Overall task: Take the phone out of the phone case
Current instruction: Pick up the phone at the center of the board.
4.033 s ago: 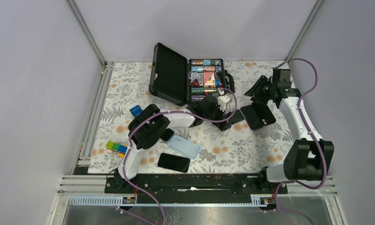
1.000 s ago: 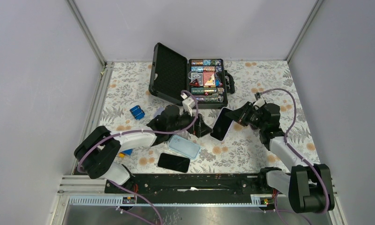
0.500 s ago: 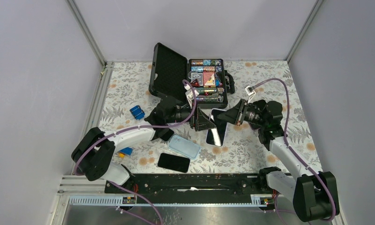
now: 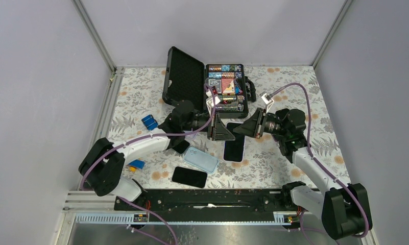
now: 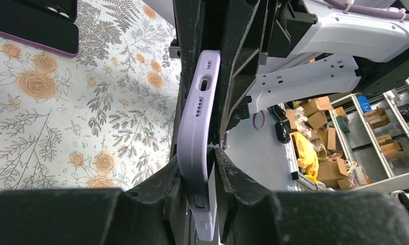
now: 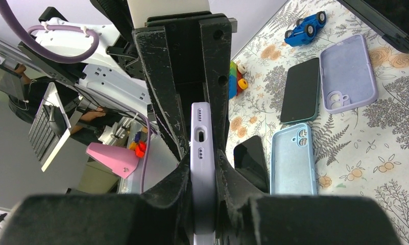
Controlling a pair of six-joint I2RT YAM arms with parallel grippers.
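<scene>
Top external shows us both arms reaching inward and meeting head-on over mid-bench [image 4: 273, 163]. Our left hand [image 5: 199, 168] and right hand [image 6: 203, 168] each pinch the lilac case [image 5: 197, 102] edgewise, off the bench, phone [image 4: 234, 149] inside. Open bench lies rightward; a blue cover [image 4: 201, 159] lies nearer left. Behind, the open box [image 4: 184, 81] holds small coloured packs [image 4: 225, 84].

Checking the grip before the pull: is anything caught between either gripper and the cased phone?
Nothing visible is. The left gripper and the right gripper each clamp straight onto the cased phone from opposite ends, with nothing wedged against its faces.
</scene>
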